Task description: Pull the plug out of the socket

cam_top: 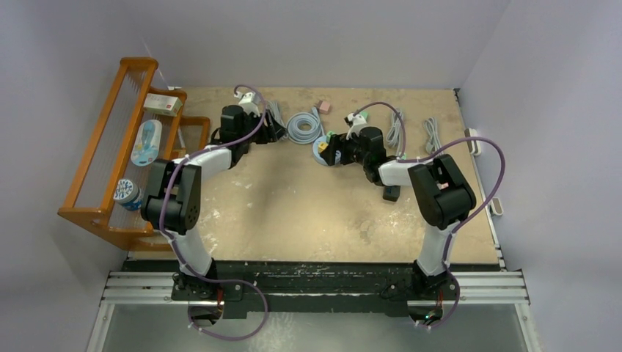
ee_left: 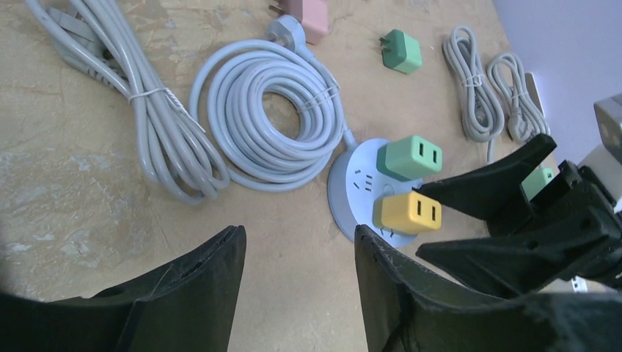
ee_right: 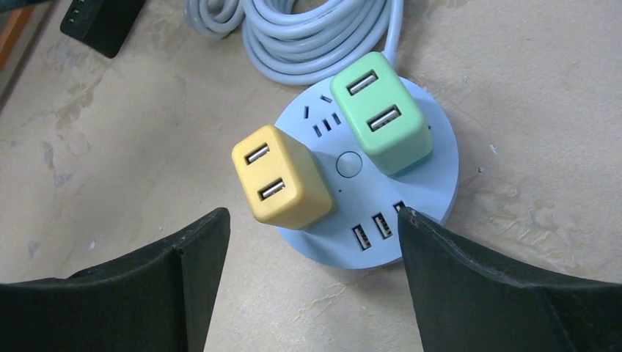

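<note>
A round pale blue socket hub [ee_right: 433,183] lies on the table with a yellow plug [ee_right: 282,178] and a green plug [ee_right: 381,114] standing in it. It also shows in the left wrist view [ee_left: 345,191] and the top view [cam_top: 320,150]. My right gripper [ee_right: 312,231] is open and empty, its jaws just short of the hub on its near side, the yellow plug just ahead of them. My left gripper [ee_left: 299,246] is open and empty, to the left of the hub, over the bundled grey cables. It sits near the back left in the top view [cam_top: 275,132].
A coiled grey cable [ee_left: 268,117] joins the hub. Bundled cables [ee_left: 147,103] lie left of it, more cables [ee_left: 477,88] at the right. A loose green plug [ee_left: 401,51] and a pink plug [ee_left: 309,16] lie at the back. A wooden rack [cam_top: 110,161] stands at the left.
</note>
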Robot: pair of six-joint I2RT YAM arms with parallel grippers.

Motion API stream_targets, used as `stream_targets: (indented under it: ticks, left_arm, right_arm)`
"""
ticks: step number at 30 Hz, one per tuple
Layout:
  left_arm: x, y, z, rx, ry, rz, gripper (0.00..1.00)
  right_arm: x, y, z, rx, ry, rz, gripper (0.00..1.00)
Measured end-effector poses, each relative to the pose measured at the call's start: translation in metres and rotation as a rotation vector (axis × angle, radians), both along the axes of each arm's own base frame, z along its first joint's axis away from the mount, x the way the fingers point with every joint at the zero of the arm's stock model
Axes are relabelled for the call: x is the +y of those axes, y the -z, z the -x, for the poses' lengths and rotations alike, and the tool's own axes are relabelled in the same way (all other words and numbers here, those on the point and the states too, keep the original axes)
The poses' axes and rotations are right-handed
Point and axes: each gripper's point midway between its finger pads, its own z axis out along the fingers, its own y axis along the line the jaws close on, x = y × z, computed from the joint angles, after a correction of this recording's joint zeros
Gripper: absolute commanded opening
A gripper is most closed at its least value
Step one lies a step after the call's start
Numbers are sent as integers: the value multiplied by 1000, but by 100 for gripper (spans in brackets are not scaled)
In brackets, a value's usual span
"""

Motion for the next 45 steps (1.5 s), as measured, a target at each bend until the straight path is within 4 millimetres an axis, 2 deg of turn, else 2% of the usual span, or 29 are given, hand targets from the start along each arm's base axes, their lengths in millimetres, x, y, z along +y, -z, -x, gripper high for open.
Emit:
stream_targets:
  ticks: [4, 8, 14, 21, 25, 27, 33, 34, 38, 42, 45]
  left_arm:
    - [2, 1, -6, 13, -44, 27, 57]
    - [2, 12, -9, 44, -70, 46, 57]
    - [3, 26, -11, 83, -89, 51, 57]
    - [5, 36, -12, 107, -111, 49, 57]
    - [7, 38, -13, 110, -120, 45, 57]
    - [7, 38, -13, 110, -125, 43, 57]
    - [13, 40, -18, 115, -172, 41, 58]
    - [14, 40, -19, 118, -188, 48, 58]
    - [19, 45, -17, 129, -247, 115, 59]
    - [33, 73, 0, 222, -331, 168, 59]
    - [40, 87, 10, 282, -382, 202, 59]
  right_arm:
    - [3, -1, 3, -18, -42, 12, 86]
    - [5, -3, 3, -40, -68, 29, 85]
    - [12, -13, -15, -104, -96, 67, 80]
    - [15, -2, -30, -121, -116, 124, 75]
    - [17, 5, -36, -121, -119, 150, 65]
    - [19, 6, -37, -123, -124, 157, 55]
    - [34, 7, -36, -132, -163, 172, 6]
    - [37, 6, -36, -137, -170, 172, 0]
    - [48, 4, -30, -125, -189, 155, 0]
    - [62, 1, -22, -104, -211, 112, 0]
    - [80, -2, -10, -93, -247, 71, 0]
